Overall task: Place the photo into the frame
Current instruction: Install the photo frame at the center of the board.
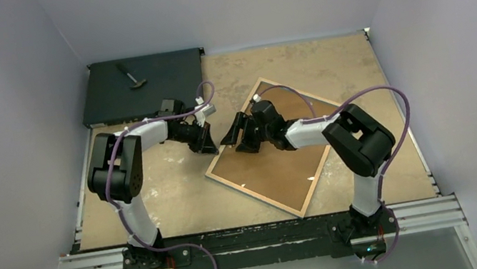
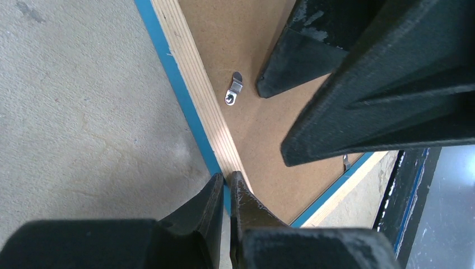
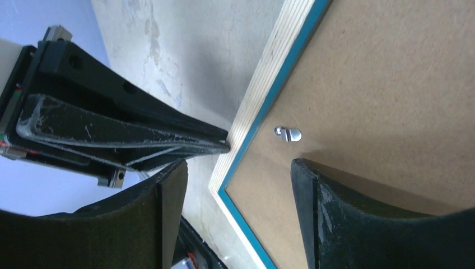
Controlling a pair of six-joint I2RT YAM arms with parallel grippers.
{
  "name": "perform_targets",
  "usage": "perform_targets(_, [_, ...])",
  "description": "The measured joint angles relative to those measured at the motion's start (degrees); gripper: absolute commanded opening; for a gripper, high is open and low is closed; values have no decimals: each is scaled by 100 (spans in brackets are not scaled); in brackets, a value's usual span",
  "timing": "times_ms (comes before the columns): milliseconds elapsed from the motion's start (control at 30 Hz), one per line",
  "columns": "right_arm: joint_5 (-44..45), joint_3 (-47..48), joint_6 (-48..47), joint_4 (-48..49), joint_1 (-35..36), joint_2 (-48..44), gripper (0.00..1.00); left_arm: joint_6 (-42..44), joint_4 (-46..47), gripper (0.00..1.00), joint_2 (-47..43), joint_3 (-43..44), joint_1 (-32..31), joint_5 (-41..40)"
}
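frame point(image 2: 200, 98) back-up on the table point(image 1: 180, 194), midway, a touch nearer the right edge
we see left gripper point(image 2: 227, 179) clenched, tips on its wooden rim; right gripper point(image 3: 238, 165) parted, straddling that rim beside a metal clip point(image 3: 288, 134).

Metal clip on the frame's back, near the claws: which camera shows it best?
Left wrist: the metal clip lies sharp and unobstructed on the backing board, just inside the frame rail. The right wrist view shows it too, but smaller and blurrier. In the top external view it is too small to make out.
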Motion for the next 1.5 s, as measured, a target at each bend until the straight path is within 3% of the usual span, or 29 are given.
perform_targets(533, [385, 302, -146, -13, 0, 247, 58, 0, 0, 0, 0, 2, 2, 2])
perform_targets(1133, [247, 407, -125, 479, -13, 560, 54, 0, 4, 0, 0, 4, 2, 4])
perform_targets(1500, [258, 407, -302, 131, -74, 280, 55, 0, 0, 0, 0, 13, 2, 7])
